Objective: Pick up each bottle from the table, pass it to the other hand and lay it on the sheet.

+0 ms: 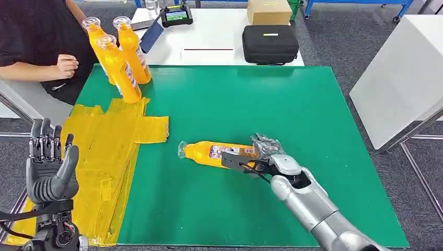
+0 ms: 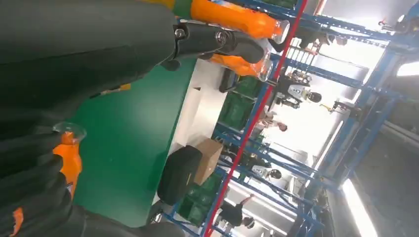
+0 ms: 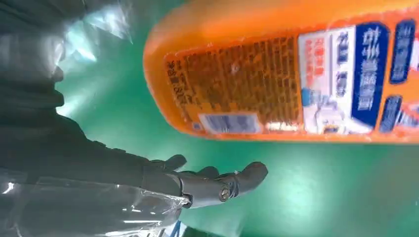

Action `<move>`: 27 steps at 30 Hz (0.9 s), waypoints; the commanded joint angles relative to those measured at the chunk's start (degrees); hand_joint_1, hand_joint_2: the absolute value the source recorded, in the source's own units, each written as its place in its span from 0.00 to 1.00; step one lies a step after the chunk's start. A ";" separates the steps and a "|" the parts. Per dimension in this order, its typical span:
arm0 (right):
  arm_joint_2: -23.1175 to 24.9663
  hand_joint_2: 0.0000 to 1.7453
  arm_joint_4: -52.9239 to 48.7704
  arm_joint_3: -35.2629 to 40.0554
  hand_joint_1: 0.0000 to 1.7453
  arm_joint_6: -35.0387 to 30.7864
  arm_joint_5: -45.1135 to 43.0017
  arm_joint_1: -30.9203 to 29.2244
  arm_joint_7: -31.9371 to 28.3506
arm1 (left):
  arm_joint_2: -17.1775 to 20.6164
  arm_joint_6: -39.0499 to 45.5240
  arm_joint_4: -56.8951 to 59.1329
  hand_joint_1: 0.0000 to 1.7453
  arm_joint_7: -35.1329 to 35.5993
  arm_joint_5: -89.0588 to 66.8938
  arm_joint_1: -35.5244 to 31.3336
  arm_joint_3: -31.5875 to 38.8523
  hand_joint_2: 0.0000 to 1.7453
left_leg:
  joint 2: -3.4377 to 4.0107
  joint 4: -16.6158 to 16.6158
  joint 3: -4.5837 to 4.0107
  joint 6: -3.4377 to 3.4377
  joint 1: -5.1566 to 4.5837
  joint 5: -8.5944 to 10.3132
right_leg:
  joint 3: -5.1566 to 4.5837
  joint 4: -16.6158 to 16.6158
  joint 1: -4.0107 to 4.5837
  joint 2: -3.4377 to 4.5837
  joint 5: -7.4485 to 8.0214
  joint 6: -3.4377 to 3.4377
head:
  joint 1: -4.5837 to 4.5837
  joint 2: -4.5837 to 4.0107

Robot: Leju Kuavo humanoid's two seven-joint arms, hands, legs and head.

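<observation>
An orange bottle (image 1: 217, 153) lies on its side on the green mat (image 1: 292, 104), clear cap pointing left. My right hand (image 1: 264, 154) is at its base end, fingers spread beside it. In the right wrist view the bottle (image 3: 296, 74) lies just past my fingers (image 3: 217, 185), with a strip of green between them. My left hand (image 1: 49, 167) is raised upright at the near left over the yellow sheet (image 1: 104, 151), holding nothing, fingers apart. Three more orange bottles (image 1: 123, 70) stand at the mat's far left corner, also seen as bottles (image 2: 232, 17) in the left wrist view.
A person (image 1: 36, 36) sits at the far left, one hand (image 1: 67, 65) close to the standing bottles. Behind the mat are a black case (image 1: 270, 44), a cardboard box (image 1: 269, 11) and a small device (image 1: 176, 15). A white table (image 1: 402, 78) stands to the right.
</observation>
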 commanded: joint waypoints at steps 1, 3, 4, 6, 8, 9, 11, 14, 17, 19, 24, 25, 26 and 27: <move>3.45 1.00 11.47 5.45 0.00 1.41 -0.36 -5.26 -0.62 | 0.83 1.30 3.34 0.00 0.26 1.13 -1.68 -2.52 1.00 | 0.19 -0.05 0.27 -0.24 0.07 -0.09 | 0.22 -0.05 0.05 0.08 -0.05 -0.01 | 0.02 0.00; 3.76 1.00 12.70 6.02 0.00 1.59 -0.86 -5.50 -0.97 | 0.66 1.67 3.44 0.00 0.09 1.52 -1.40 -2.48 1.00 | 0.13 -0.06 0.27 -0.22 0.07 -0.08 | 0.24 -0.07 0.06 0.03 -0.06 -0.01 | 0.00 0.00; 3.87 1.00 13.26 6.25 0.00 1.68 -1.25 -5.54 -1.35 | 0.61 1.86 3.43 0.00 -0.05 1.69 -1.18 -2.36 1.00 | 0.07 -0.05 0.17 -0.13 0.03 -0.04 | 0.14 -0.04 0.02 0.01 -0.03 0.00 | 0.00 0.00; 3.95 1.00 13.88 6.44 0.00 1.71 -1.63 -5.32 -1.66 | 0.58 1.93 3.45 0.00 -0.18 1.90 -1.04 -2.26 1.00 | 0.18 -0.07 0.37 -0.28 0.10 -0.12 | 0.34 -0.09 0.08 0.05 -0.08 0.01 | 0.00 0.00; 3.94 1.00 13.93 6.47 0.00 1.71 -1.64 -5.22 -1.67 | 0.59 1.92 3.45 0.00 -0.19 1.91 -1.03 -2.26 1.00 | 0.07 -0.06 0.22 -0.17 0.06 -0.06 | 0.21 -0.07 0.05 -0.01 -0.04 0.01 | 0.02 0.00; 3.94 1.00 13.93 6.47 0.00 1.71 -1.64 -5.22 -1.67 | 0.59 1.92 3.45 0.00 -0.19 1.91 -1.03 -2.26 1.00 | 0.08 -0.06 0.29 -0.22 0.09 -0.09 | 0.30 -0.09 0.07 -0.02 -0.07 0.02 | 0.00 0.00; 3.95 1.00 13.96 6.53 0.00 1.69 -1.66 -5.33 -1.72 | 0.64 1.87 3.47 0.00 -0.23 1.97 -1.03 -2.19 1.00 | 0.08 -0.04 0.24 -0.21 0.08 -0.08 | 0.24 -0.06 0.06 -0.01 -0.06 0.02 | 0.00 0.00; 4.61 1.00 16.94 8.36 0.00 2.88 -2.23 -5.80 -2.43 | 1.14 2.07 4.07 0.00 -0.33 2.48 -1.13 -2.65 1.00 | 0.08 -0.05 0.21 -0.17 0.05 -0.06 | 0.21 -0.06 0.04 0.01 -0.04 0.01 | 0.00 0.00; 5.74 1.00 21.93 10.54 0.89 3.74 -3.22 -6.63 -3.49 | 1.78 1.94 5.39 0.00 -0.85 3.29 -1.79 -3.60 1.00 | 0.08 -0.11 0.32 -0.22 0.06 -0.06 | 0.31 -0.11 0.04 -0.02 -0.05 -0.01 | 0.02 0.00; 6.02 1.00 24.48 11.81 1.00 3.97 -4.56 -6.62 -4.34 | 1.91 2.27 6.17 0.00 -1.33 4.08 -2.38 -4.00 1.00 | 0.04 -0.12 0.33 -0.21 0.05 -0.04 | 0.32 -0.11 0.04 -0.06 -0.05 -0.01 | 0.02 0.00; 4.93 1.00 23.59 13.29 1.00 3.78 -5.86 -5.65 -4.90 | 2.43 2.39 6.83 0.00 -2.19 5.51 -3.07 -4.08 1.00 | 0.20 -0.16 0.64 -0.21 0.08 -0.02 | 0.59 -0.18 0.08 0.04 -0.03 -0.01 | 0.00 0.00; 4.27 1.00 22.54 13.42 1.00 3.63 -6.23 -5.41 -4.72 | 2.71 2.23 6.84 0.00 -2.41 5.73 -3.08 -4.25 1.00 | 0.28 -0.17 0.73 -0.29 0.11 -0.06 | 0.66 -0.22 0.11 0.10 -0.01 -0.01 | 0.00 0.00; 3.62 1.00 21.54 13.28 1.00 3.34 -6.46 -5.08 -4.70 | 2.80 2.19 6.62 0.00 -2.56 5.91 -2.87 -4.16 1.00 | 0.26 -0.13 0.75 -0.21 0.07 -0.05 | 0.67 -0.16 0.07 0.13 -0.01 -0.01 | 0.00 0.00; 3.19 1.00 20.71 13.08 1.00 3.30 -6.76 -4.81 -4.60 | 2.85 2.17 6.52 0.00 -2.70 5.93 -2.80 -4.18 1.00 | 0.21 -0.16 0.80 -0.27 0.11 -0.02 | 0.76 -0.23 0.11 0.07 0.01 -0.01 | 0.00 0.00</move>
